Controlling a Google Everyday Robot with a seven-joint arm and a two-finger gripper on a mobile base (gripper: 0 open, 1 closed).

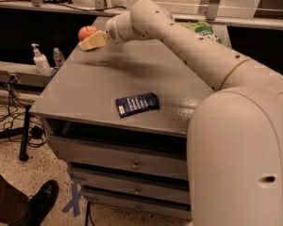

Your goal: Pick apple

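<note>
Cabinet top: dark blue packet mid-front, green bag at far right (partly behind my arm). Apple: far left corner. My gripper: just beside the apple, on its near side; open or closed, cannot tell.

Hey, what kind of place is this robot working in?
Probably a lab or workshop test area rather than a home: a grey drawer cabinet, loose cables on the speckled floor, and a pump bottle alongside. The gripper is over the cabinet's far corner, beside the apple.
</note>
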